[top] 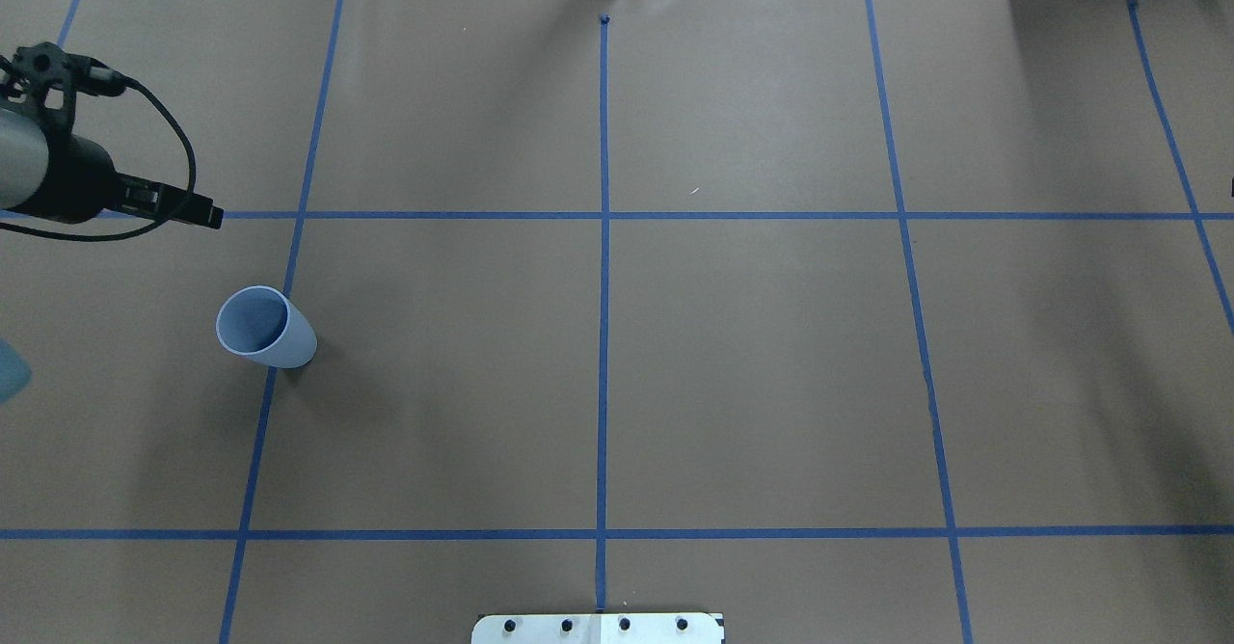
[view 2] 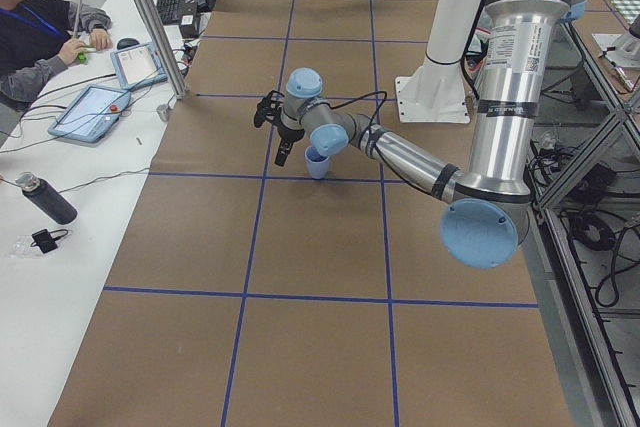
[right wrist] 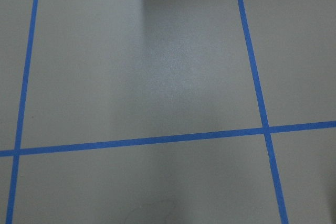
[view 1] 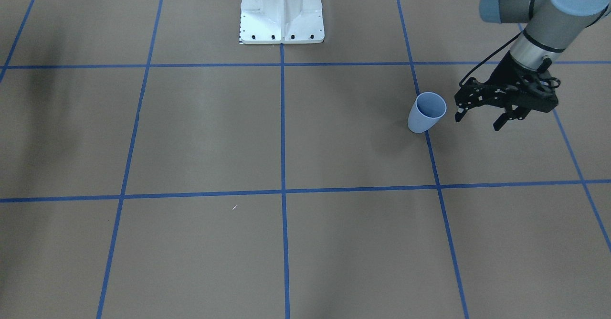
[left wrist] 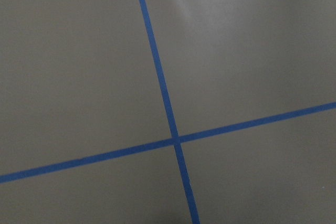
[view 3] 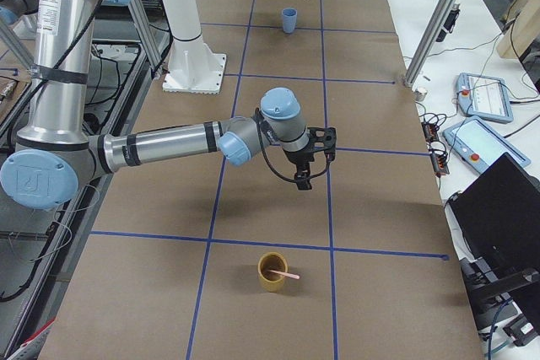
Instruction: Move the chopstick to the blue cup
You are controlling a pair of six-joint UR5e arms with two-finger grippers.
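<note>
Pink, thin and straight, the chopstick (view 3: 288,276) leans inside an ochre cup (view 3: 270,282) toward the right end of the table (view 3: 380,208), with its upper end poking over the rim. The blue cup (view 1: 426,113), a light blue tumbler with smooth sides that narrow to the base, stands upright by a blue tape line (view 1: 432,156) on the left side. The left gripper (view 1: 478,122) hovers just beside the blue cup, fingers spread wide, holding nothing. The right gripper (view 3: 302,176) hangs near the ochre cup, clear of the chopstick. How far it is open cannot be told.
</note>
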